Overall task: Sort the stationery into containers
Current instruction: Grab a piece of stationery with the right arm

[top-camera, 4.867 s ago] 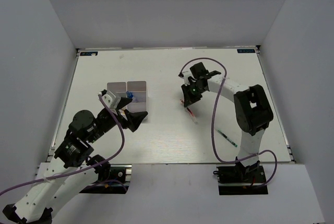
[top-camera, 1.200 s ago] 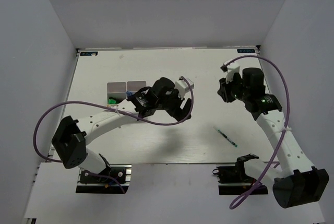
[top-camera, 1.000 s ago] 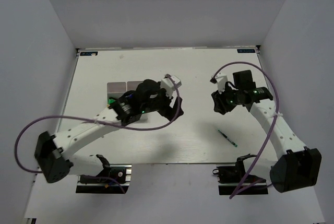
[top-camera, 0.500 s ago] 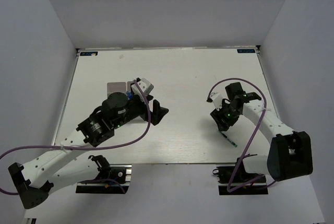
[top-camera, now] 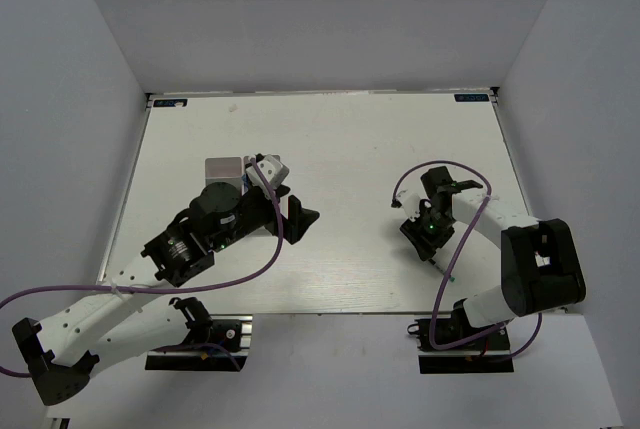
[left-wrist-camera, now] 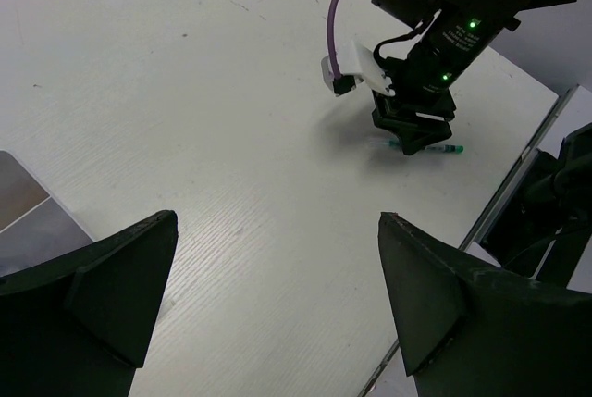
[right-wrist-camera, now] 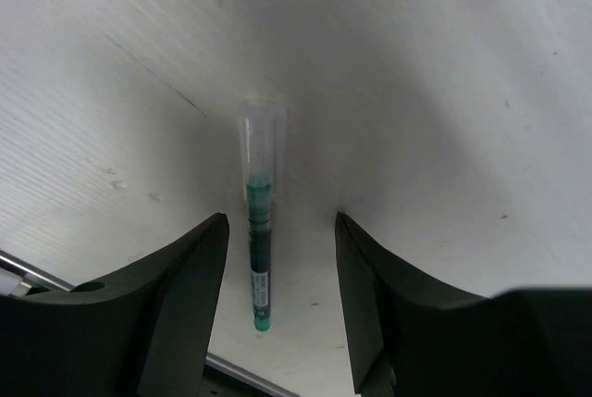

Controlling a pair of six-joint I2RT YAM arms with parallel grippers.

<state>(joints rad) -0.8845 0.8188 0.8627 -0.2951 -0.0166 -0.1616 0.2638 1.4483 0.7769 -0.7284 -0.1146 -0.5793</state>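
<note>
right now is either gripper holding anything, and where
Nothing is held. Left gripper open, empty; right gripper open around the green pen lying on the table.

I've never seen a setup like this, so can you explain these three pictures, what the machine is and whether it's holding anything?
Two robot arms stand at the near edge of a white table. The overhead picture looks down from above and behind them. The other two come from a camera on each wrist, so the dark shapes at the bottom are that tool's own fingers. The left tool is open and empty, near a tray. The right tool hangs low over a green pen with a clear cap, a finger on each side, not gripping it.
</note>
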